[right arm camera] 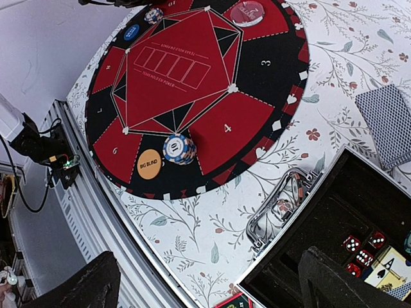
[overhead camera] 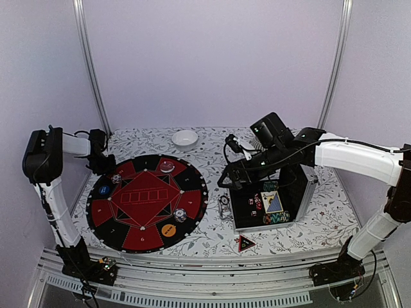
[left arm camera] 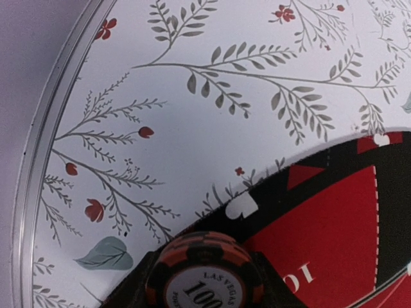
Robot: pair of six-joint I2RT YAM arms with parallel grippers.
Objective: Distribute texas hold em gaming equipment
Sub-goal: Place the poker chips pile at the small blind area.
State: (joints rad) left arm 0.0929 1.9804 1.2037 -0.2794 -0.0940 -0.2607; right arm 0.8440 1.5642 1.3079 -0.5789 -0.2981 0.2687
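While the left jaws stand partly closed, they pinch a stack of striped orange-and-black poker chips (left arm camera: 204, 282) by the rims. The top chip is marked "Las Vegas 100" and the stack is held over the far-left edge of the round red-and-black mat (overhead camera: 144, 196). Whether the stack touches the mat cannot be told.

The right jaws are spread wide and hold nothing. Their two dark fingers (right arm camera: 77, 289) frame bare cloth and a corner of the open black case (overhead camera: 244, 215), above whose far-left part they hang.

The mat covers the left half of the worktop (overhead camera: 212, 237) and the case sits on the right half. On the mat's near side a stack of striped chips (overhead camera: 180, 215) stands just beside an orange "Big Blind" disc (overhead camera: 169, 230), the two almost touching. Towards the mat's far-left edge lie a blue disc (overhead camera: 104, 190) and a second small chip stack (overhead camera: 116, 179).

Red dice (right arm camera: 359, 250) and face-up cards (overhead camera: 273, 202) lie inside the case. A deck of grey-blue patterned-back cards (right arm camera: 388, 122) rests on the cloth just outside the case's rim. The red triangular marker (overhead camera: 246, 242) lies by the worktop's near edge, in front of the case. A white bowl (overhead camera: 185, 138) stands near the middle of the far edge.
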